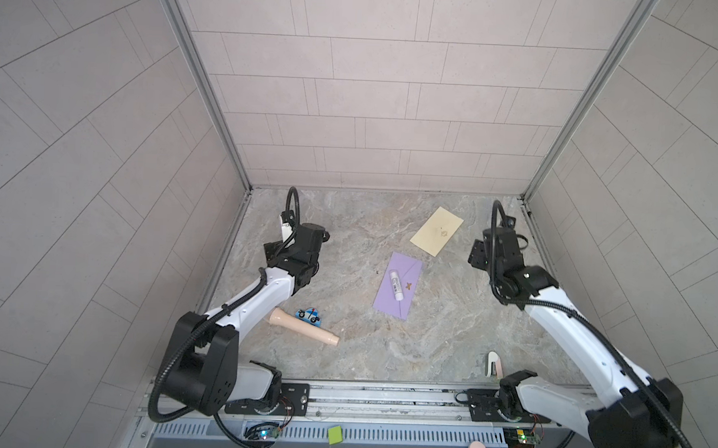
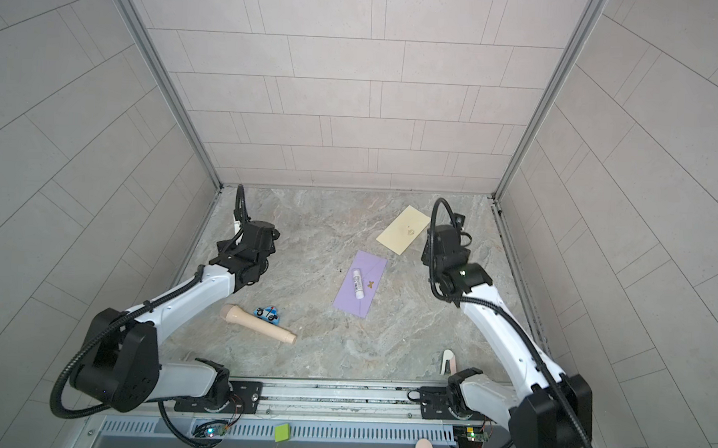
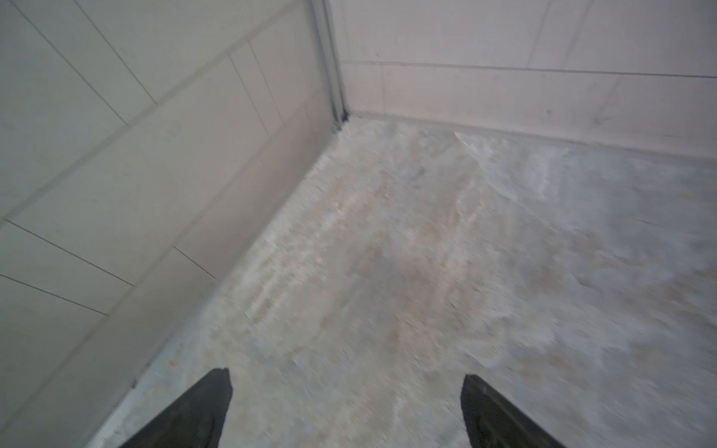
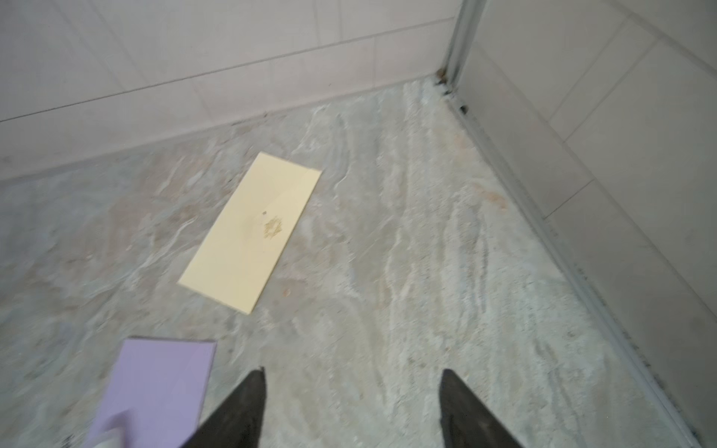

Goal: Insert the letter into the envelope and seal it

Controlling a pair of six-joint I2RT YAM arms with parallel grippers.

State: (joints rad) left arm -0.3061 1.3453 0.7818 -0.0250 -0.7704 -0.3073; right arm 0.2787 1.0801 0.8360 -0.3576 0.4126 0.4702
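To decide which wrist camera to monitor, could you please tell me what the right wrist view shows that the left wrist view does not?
Only the right wrist view: the cream sheet lying flat, a corner of the purple envelope, and the open right gripper. Only the left wrist view: the open left gripper, with no paper in sight. Both: the marbled table, tiled walls and a wall corner.

Soft, even light fills the booth in both top views, and the pale tiled walls (image 1: 355,87) read bright and matte. Shadows on the grey marbled tabletop (image 1: 448,333) are faint and soft-edged. Tile seams stay straight out to the frame edges. Both wrist views are dimmer and smeared with blur: the cream-yellow paper rectangle (image 4: 252,232) is fairly legible, while the lilac paper envelope (image 4: 155,388) has soft, hazy edges.
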